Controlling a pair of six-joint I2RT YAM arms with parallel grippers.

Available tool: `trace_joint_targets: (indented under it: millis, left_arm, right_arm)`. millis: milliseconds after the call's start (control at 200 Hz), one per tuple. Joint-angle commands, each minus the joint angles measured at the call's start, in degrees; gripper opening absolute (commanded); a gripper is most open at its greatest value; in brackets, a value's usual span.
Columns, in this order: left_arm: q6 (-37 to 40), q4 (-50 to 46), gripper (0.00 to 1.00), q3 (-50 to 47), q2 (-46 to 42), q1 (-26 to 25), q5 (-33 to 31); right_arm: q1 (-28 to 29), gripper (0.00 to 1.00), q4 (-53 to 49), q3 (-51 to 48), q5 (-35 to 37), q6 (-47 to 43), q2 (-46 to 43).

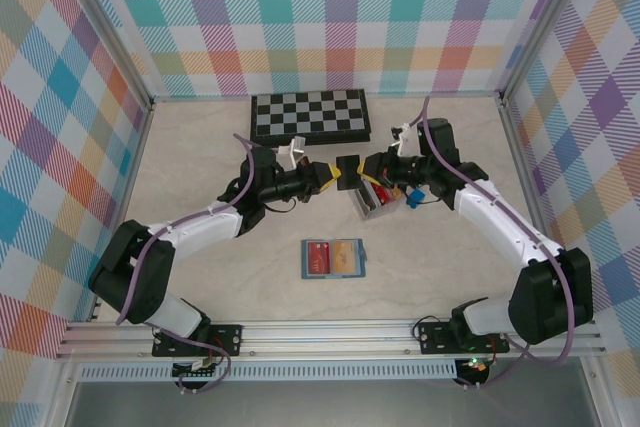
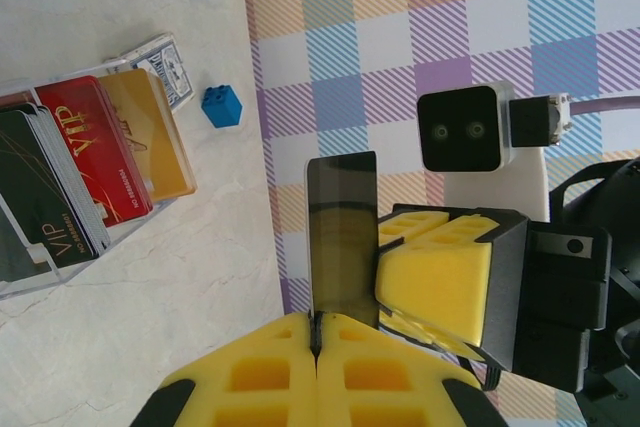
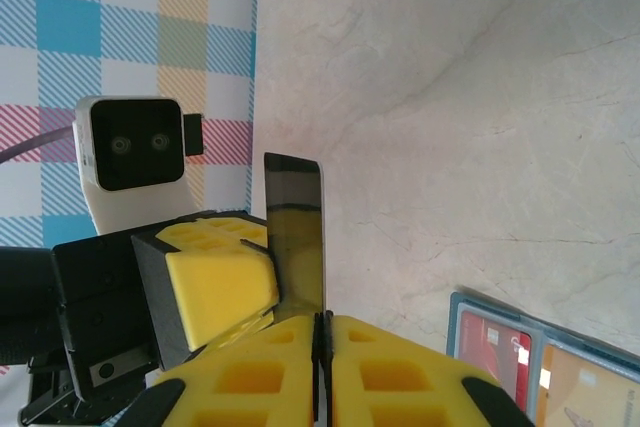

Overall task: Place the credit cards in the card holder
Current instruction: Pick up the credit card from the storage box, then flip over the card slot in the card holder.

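A dark glossy card [image 1: 349,172] hangs in mid-air between both arms, above the table's middle. My left gripper [image 2: 316,322] is shut on its lower edge, and the card [image 2: 343,227] stands up from the yellow pads. My right gripper [image 3: 322,319] is slightly open around the same card [image 3: 295,227], not yet pinching it from the opposite side. The teal card holder [image 1: 334,258] lies open on the table nearer the arm bases, with a red card and a tan card in it. More credit cards stand in a box: black [image 2: 40,197], red [image 2: 95,162], tan [image 2: 150,137].
The grey open box [image 1: 378,202] sits just under the right gripper, with a small blue cube [image 1: 411,198] beside it. A deck with a patterned back [image 2: 165,62] leans at the box's end. A chessboard [image 1: 311,115] lies at the back. Plaid walls enclose the table.
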Motion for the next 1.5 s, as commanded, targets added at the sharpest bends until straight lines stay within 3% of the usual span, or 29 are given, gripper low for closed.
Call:
trace_joint_targets:
  millis: [0,235,375,465,525,615,770,960,1495]
  left_arm:
    - [0.1,2.0,0.00,0.5,-1.6,-0.1,1.3]
    - [0.0,2.4,0.00,1.1,-1.5,-0.1,2.5]
    - [0.4,0.3,0.00,1.1,-1.5,-0.1,1.9]
    - [2.9,-6.6,0.11,1.0,-2.6,-0.1,0.2]
    - [7.7,-18.9,0.35,1.8,-4.3,-0.1,-3.3]
    - [15.2,-36.4,0.50,2.0,-7.0,-0.3,-12.2]
    - [18.3,-50.6,0.60,-2.6,-10.5,-0.6,-19.3]
    - [16.6,-49.4,0.64,-8.3,-12.3,-2.2,-18.5]
    - [18.2,-46.4,0.58,-7.5,-4.3,-6.6,-16.7]
  right_arm:
    - [0.3,0.15,3.2,-0.5,-6.2,0.6,0.8]
    - [-0.1,0.19,6.4,-1.1,-10.2,1.8,1.8]
    - [-0.1,0.08,5.5,-0.9,-10.3,1.0,1.9]
    - [-0.1,0.05,-1.8,-0.5,-4.6,-2.8,0.4]
    - [0.3,0.05,-7.7,-0.5,0.7,-6.2,-0.9]
    - [3.0,0.06,-15.7,-1.2,9.3,-10.8,-1.7]
    - [13.6,0.05,-19.0,-5.3,21.1,-10.0,-0.7]
    - [22.2,0.05,-18.0,-9.4,31.1,-4.2,2.5]
    - [22.4,0.05,-15.8,-14.7,33.4,-3.6,2.5]
